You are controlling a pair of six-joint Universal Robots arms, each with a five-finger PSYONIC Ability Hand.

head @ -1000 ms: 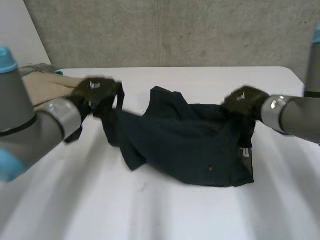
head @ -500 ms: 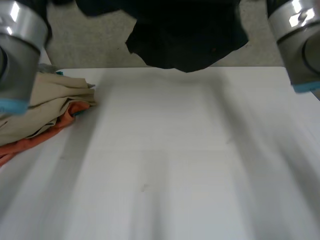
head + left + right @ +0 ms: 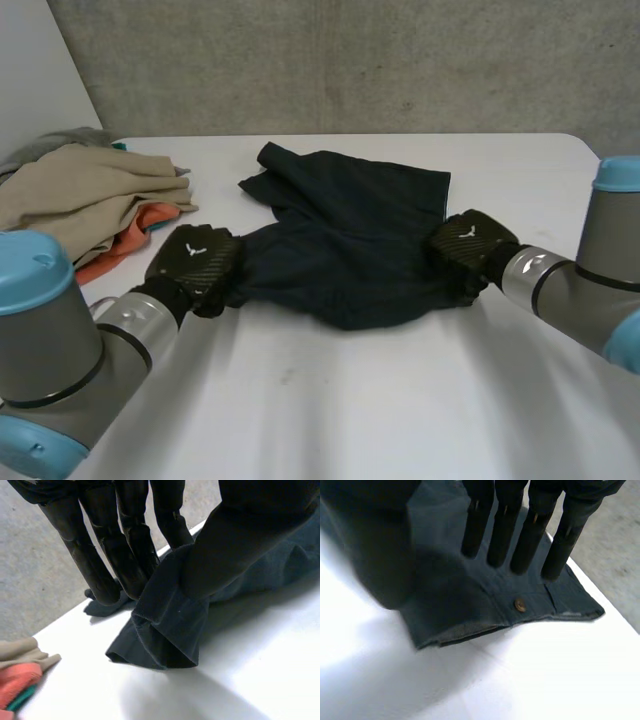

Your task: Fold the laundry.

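Lying crumpled at mid-counter [image 3: 350,410], the dark blue garment [image 3: 350,225] is pinched at its left end between the left hand [image 3: 195,262]'s thumb and straight fingers [image 3: 100,565]. The right hand [image 3: 468,240] holds its fingers straight and apart over the garment's buttoned right edge.
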